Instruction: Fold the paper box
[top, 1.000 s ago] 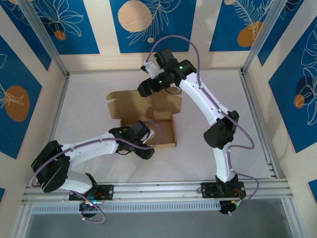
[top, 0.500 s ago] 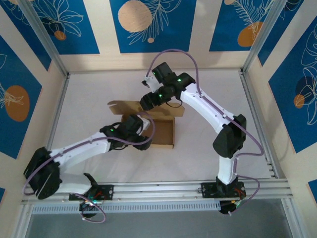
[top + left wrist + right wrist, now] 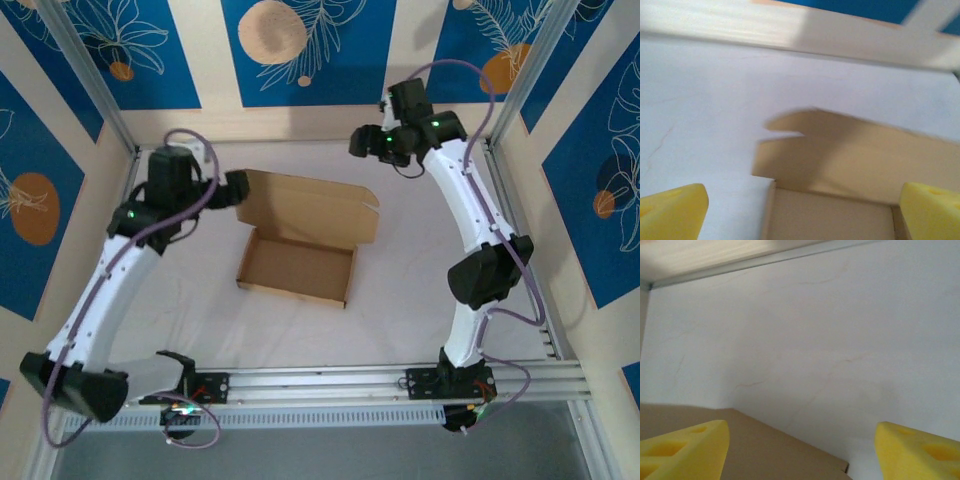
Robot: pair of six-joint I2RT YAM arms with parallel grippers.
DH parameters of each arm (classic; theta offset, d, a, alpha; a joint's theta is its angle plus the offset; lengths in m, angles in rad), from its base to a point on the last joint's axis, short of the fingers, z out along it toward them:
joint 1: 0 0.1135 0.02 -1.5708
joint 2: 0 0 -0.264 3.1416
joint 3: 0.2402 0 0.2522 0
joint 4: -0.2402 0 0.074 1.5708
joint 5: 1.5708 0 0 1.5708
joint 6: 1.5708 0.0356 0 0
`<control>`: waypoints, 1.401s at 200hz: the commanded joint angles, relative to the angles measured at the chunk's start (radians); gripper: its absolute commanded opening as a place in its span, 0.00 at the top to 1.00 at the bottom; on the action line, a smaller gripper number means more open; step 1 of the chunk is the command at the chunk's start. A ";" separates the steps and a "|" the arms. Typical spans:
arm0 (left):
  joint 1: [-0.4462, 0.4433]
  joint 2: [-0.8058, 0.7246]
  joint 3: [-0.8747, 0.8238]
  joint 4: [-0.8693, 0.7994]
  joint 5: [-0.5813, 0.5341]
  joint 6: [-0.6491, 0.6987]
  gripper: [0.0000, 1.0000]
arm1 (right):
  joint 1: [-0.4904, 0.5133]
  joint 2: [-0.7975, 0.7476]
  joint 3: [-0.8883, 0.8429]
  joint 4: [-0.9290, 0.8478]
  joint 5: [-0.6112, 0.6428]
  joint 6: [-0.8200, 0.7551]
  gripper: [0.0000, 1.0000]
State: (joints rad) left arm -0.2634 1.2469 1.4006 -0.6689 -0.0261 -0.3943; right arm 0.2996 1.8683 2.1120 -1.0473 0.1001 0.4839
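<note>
Paper box [image 3: 297,270], lid up, on counter [image 3: 420,300]; L jaws near its far-left corner, R jaws beyond far-right, both spread.

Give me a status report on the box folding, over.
Left gripper open, right gripper open, both empty. Paper box: tray walls up, lid flap not closed. Nothing lying in it.
</note>
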 commanded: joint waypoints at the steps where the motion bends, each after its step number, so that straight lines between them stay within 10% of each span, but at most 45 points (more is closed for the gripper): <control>1: 0.110 0.131 0.071 -0.080 0.082 -0.117 0.00 | -0.052 -0.025 -0.044 -0.106 -0.040 0.179 0.20; 115: 0.240 0.512 0.099 0.145 0.364 -0.396 0.06 | -0.223 -0.007 -0.461 -0.016 -0.616 0.608 0.17; 280: 0.195 0.345 -0.211 0.368 0.445 -0.535 0.07 | -0.012 -0.099 -0.588 0.181 -0.611 0.826 0.19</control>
State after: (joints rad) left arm -0.0536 1.6455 1.2213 -0.3435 0.3931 -0.8833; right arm 0.2657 1.8053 1.5337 -0.8772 -0.5014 1.2572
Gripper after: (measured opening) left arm 0.928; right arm 0.816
